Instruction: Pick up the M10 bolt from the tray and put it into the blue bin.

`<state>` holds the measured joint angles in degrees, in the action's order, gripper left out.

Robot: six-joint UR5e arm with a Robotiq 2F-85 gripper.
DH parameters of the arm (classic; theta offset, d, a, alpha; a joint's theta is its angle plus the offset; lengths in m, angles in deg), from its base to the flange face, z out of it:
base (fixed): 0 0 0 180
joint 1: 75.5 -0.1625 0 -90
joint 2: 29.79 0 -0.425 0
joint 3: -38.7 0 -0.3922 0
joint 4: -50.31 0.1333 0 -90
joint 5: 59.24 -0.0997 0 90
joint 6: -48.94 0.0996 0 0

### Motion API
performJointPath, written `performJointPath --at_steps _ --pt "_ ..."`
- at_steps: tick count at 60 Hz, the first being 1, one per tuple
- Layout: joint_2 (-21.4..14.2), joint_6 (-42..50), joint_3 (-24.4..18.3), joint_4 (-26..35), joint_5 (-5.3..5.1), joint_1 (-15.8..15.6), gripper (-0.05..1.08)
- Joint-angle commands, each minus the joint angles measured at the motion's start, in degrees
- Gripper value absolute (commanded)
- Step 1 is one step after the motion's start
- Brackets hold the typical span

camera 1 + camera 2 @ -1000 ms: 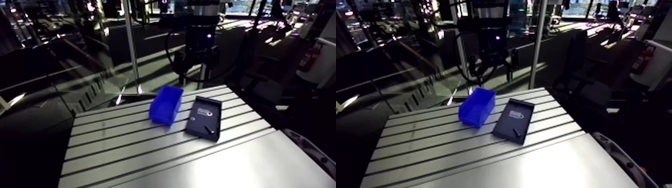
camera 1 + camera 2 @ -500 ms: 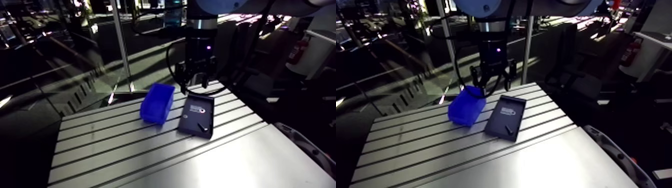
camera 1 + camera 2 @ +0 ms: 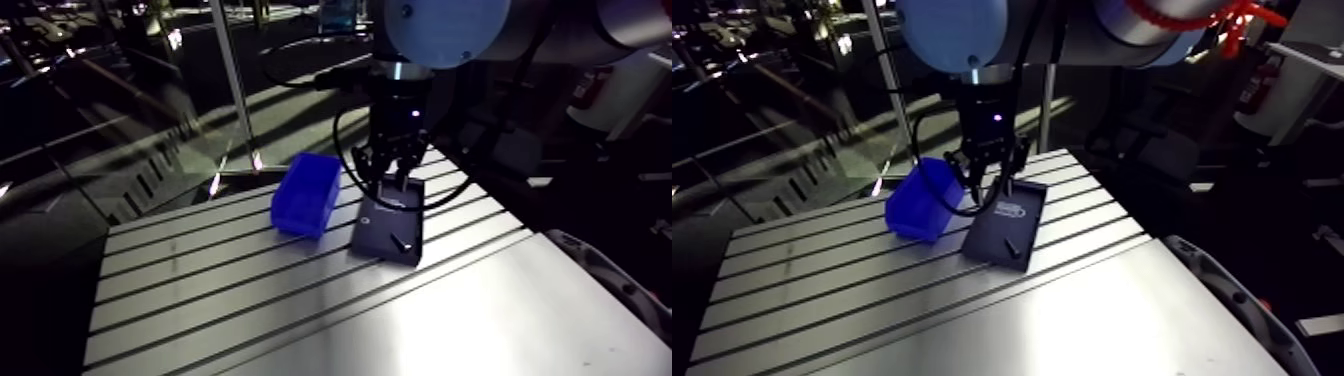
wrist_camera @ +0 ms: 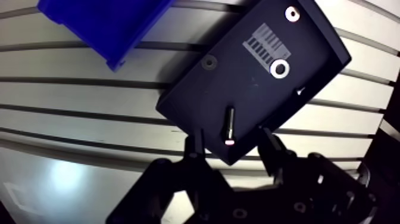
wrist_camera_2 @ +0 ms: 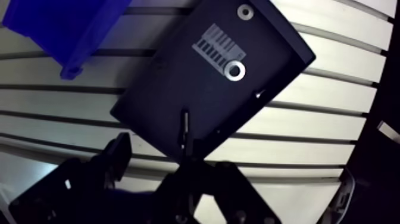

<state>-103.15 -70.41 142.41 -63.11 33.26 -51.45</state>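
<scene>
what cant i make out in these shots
Blue bin: wrist view, mostly cut off by the edge, inside unseen.
Tray label: print too blurred to read, wrist view.
Bolt: thread size too small to tell, either view.

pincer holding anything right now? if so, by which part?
Nothing held. The pincer is open above the tray; the bolt lies loose in it, untouched.

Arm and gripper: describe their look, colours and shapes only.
The arm has silvery-grey tubular links and a big round light-blue joint cap. Its wrist is a dark cylinder with a small violet light. The gripper is black and blocky, with round holes in its body and two slim black fingers.
</scene>
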Motion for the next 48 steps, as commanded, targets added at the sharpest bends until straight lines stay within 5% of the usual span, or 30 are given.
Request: performJointPath --at_steps 1,48 --pt "2.3 0.0 1.0 -2.3 0.00 0.0 0.46" --pt "2.9 -0.5 4.9 -7.2 0.09 1.9 0.49"
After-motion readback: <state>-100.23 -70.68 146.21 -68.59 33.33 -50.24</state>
